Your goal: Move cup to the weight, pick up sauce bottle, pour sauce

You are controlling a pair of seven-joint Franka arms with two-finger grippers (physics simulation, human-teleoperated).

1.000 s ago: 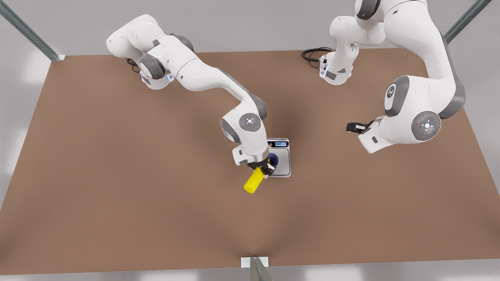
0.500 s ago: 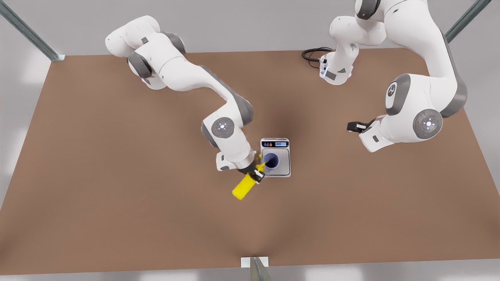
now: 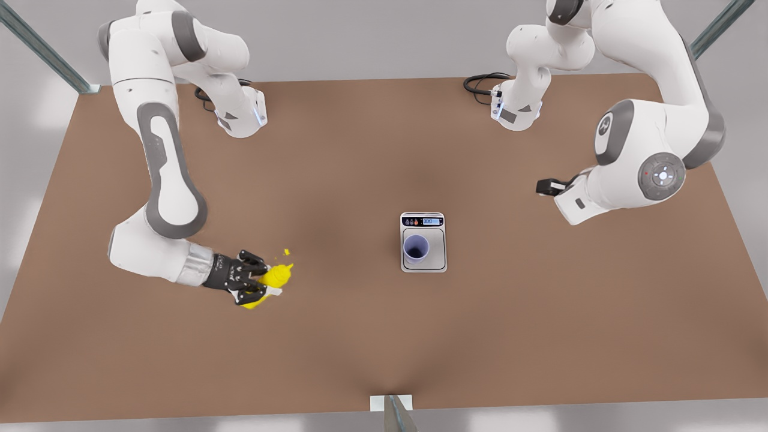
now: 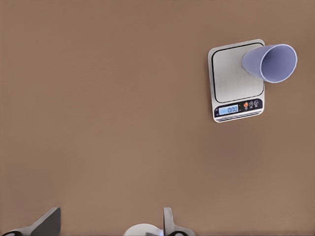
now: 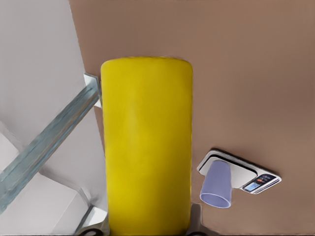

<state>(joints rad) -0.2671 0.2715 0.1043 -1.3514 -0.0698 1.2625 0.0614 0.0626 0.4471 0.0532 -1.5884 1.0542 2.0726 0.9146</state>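
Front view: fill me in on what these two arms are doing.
The right gripper, at the front view's left, is shut on the sauce bottle and holds it well away from the weight, with a few yellow specks beside it. The cup stands upright on the weight's plate at mid-table. The left gripper waits at the front view's right, with nothing in it.

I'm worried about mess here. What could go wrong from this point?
1. The right hand holds the sauce bottle tilted over bare table, far from the cup on the weight; yellow specks near it suggest sauce may land on the table.
2. Swinging back, the bottle might knock the cup.
The left hand waits at the front view's right.
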